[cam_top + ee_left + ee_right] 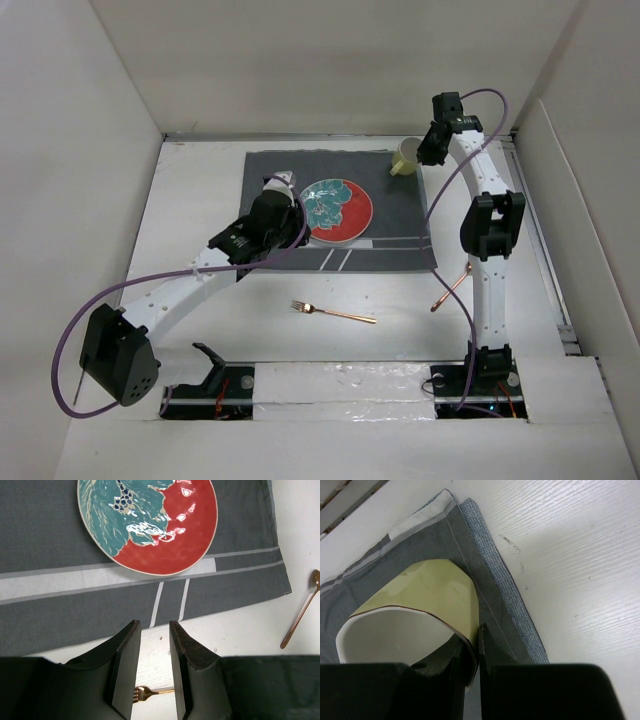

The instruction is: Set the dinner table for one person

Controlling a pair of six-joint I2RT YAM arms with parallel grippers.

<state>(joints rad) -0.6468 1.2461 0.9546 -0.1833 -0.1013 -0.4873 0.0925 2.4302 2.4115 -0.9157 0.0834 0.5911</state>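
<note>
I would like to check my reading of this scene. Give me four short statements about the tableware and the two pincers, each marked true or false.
1. The plate lies on the placemat. True.
2. The fork lies on the plate. False: it lies on the bare dinner table, on the near side of the placemat.
3. The right pincer grips the cup by its rim. True.
4. The left pincer holds the spoon. False: its jaws are apart and empty, and the spoon lies on the dinner table.
</note>
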